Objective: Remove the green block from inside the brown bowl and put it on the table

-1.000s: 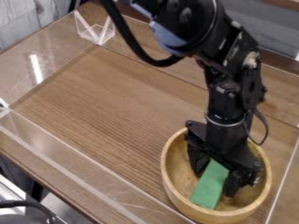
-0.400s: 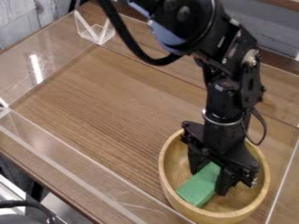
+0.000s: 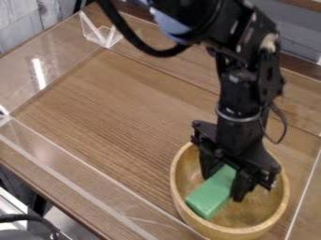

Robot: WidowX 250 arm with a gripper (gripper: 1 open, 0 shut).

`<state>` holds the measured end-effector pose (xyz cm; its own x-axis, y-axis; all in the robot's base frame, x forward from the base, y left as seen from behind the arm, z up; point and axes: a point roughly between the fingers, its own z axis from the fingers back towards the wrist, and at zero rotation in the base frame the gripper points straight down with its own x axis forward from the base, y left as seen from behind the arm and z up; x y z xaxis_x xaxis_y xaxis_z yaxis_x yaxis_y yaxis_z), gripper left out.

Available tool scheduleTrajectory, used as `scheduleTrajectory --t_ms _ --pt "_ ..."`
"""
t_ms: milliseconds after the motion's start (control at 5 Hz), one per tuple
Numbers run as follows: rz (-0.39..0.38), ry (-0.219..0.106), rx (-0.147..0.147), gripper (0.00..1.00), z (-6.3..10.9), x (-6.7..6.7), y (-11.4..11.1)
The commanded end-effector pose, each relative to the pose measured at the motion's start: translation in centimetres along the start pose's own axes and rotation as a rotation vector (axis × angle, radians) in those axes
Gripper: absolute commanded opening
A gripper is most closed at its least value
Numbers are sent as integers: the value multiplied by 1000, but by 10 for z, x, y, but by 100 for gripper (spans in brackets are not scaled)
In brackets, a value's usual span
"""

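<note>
The brown bowl sits on the table near its front right corner. My gripper points straight down over the bowl and is shut on the upper end of the green block. The block hangs tilted, its lower end toward the bowl's front left, lifted a little off the bowl's floor. The black fingers frame the block's top end and hide part of it.
Clear plastic walls edge the tabletop on the left and front. The black arm rises from the bowl toward the top of the view. A small clear stand sits at the far left corner.
The gripper has closed on the green block and risen. The block has come up off the bowl's floor and now hangs tilted.
</note>
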<state>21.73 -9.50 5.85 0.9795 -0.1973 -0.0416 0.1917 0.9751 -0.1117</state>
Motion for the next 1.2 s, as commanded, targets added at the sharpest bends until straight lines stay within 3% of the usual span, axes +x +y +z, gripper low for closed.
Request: scheduleTrajectory --t_ms 0,200,400,600,800,1000 --pt "39 -96 -10 0 47 11 2" --pt "150 -158 7 0 99 15 17" --pt "270 -206 36 0 144 23 58" --pt "335 -228 52 0 154 23 94" --pt "353 -236 63 0 146 20 128" --pt "323 -216 59 0 125 7 107"
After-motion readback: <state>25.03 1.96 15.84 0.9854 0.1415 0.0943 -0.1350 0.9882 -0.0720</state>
